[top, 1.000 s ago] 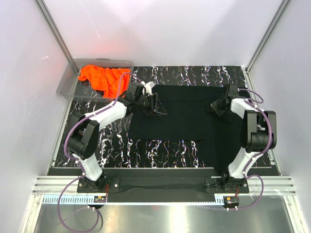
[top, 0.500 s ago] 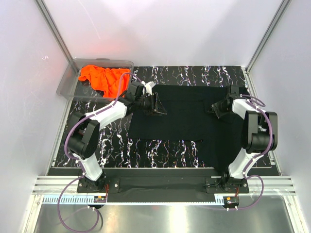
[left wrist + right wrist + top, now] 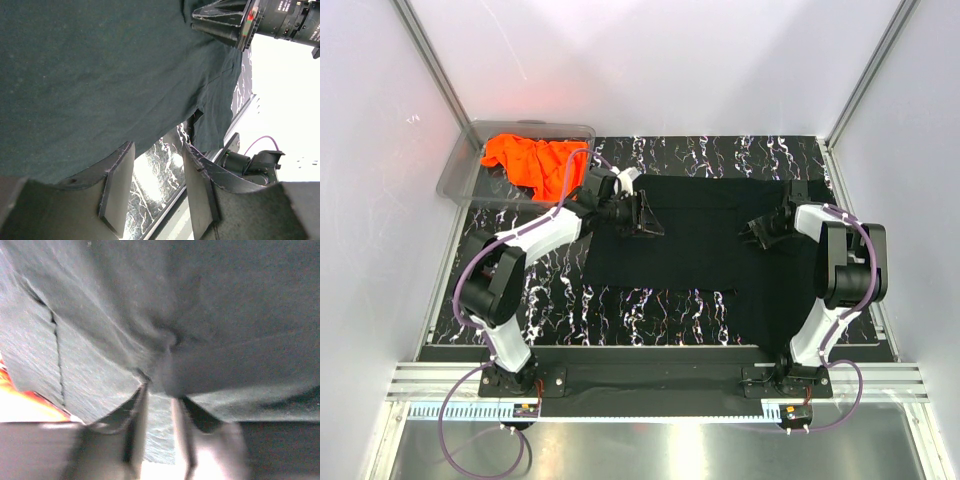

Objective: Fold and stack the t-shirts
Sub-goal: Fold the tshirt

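Folding the black tee (image 3: 700, 250), flat mid-table: your left gripper (image 3: 650, 215) hangs spread at its left edge; your right gripper (image 3: 755, 232) meets bunched cloth, too blurred to tell if it pinches. Meanwhile the orange tee (image 3: 530, 160) lies in the bin (image 3: 455, 178). Next, pinch both edges firmly

Two grippers: left gripper (image 3: 645, 215), right gripper (image 3: 757, 232). Two t-shirts: one black t-shirt (image 3: 690, 265) beneath both, one orange t-shirt (image 3: 525, 160) left of the left gripper. One clear bin (image 3: 457, 175).
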You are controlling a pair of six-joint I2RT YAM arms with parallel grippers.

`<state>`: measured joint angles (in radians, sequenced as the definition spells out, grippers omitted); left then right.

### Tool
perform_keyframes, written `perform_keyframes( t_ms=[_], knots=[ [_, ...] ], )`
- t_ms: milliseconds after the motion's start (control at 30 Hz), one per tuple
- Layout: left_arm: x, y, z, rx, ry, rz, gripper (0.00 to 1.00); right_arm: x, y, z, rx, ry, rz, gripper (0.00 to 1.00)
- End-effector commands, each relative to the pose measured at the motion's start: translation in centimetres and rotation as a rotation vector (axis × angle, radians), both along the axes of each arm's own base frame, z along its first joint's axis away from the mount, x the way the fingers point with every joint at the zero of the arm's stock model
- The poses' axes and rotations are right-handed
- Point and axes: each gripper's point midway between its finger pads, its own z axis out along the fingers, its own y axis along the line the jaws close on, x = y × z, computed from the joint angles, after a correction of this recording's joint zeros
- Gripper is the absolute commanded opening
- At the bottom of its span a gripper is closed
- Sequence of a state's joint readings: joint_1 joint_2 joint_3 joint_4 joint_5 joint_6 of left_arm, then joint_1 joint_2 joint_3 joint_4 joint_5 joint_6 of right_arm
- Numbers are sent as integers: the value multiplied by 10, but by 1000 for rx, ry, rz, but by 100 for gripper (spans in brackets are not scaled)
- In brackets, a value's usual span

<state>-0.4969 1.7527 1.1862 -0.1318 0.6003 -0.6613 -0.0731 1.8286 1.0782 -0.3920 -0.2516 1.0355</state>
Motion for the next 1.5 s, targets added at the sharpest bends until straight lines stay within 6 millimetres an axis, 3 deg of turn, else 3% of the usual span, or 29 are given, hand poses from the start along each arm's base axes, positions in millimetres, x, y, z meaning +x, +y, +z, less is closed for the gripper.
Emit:
perform_keyframes(
  t_ms=[0, 67, 167, 267, 400, 467, 500, 533, 567, 633, 700, 733, 767, 800, 833, 867, 933, 1000, 1033, 1300, 1467],
  knots=[
    [13, -13, 22, -56, -70, -29, 48, -9, 5, 13, 6, -16, 85, 38],
    [14, -14, 22, -60, -69, -28, 48, -19, -1, 27, -34, -24, 123, 44],
    [17, -15, 24, -60, -83, -24, 48, -25, -26, 53, -161, -72, 184, 50],
    [24, -15, 28, -48, -105, -21, 48, -16, -69, 78, -351, -133, 210, 57],
    [43, -13, 26, -20, -115, -2, 48, 16, -126, 110, -537, -189, 179, 69],
    [56, -14, 34, -30, -136, 11, 48, 33, -145, 103, -569, -173, 177, 69],
    [65, -12, 29, -20, -129, 28, 48, 50, -153, 116, -601, -206, 172, 70],
    [70, -11, 29, -21, -127, 39, 48, 60, -159, 104, -615, -182, 178, 70],
    [80, -10, 36, -28, -141, 54, 48, 75, -166, 117, -646, -216, 180, 70],
    [95, -6, 28, -17, -126, 90, 47, 92, -176, 111, -686, -223, 175, 71],
    [116, 2, 30, -10, -143, 140, 47, 109, -187, 121, -730, -258, 176, 72],
    [124, 4, 21, -3, -126, 160, 47, 117, -191, 110, -730, -249, 183, 73],
    [133, 6, 23, -4, -133, 180, 47, 128, -196, 118, -745, -273, 178, 73],
    [143, 14, 22, -4, -137, 207, 47, 133, -202, 103, -738, -249, 177, 73],
    [151, 16, 23, -13, -134, 225, 47, 138, -206, 102, -745, -250, 176, 73],
    [158, 19, 9, -5, -110, 239, 47, 147, -212, 109, -756, -267, 162, 73],
    [172, 28, -1, -11, -83, 275, 47, 152, -223, 93, -752, -245, 152, 74],
    [185, 35, -14, -12, -57, 303, 47, 160, -231, 93, -758, -250, 139, 74],
    [189, 36, -16, -20, -52, 314, 47, 161, -235, 81, -750, -234, 140, 73],
    [208, 51, -55, -41, 24, 374, 46, 180, -244, 47, -744, -215, 170, 68],
    [210, 60, -73, -58, 84, 408, 45, 194, -251, 41, -741, -240, 184, 66]
  ],
)
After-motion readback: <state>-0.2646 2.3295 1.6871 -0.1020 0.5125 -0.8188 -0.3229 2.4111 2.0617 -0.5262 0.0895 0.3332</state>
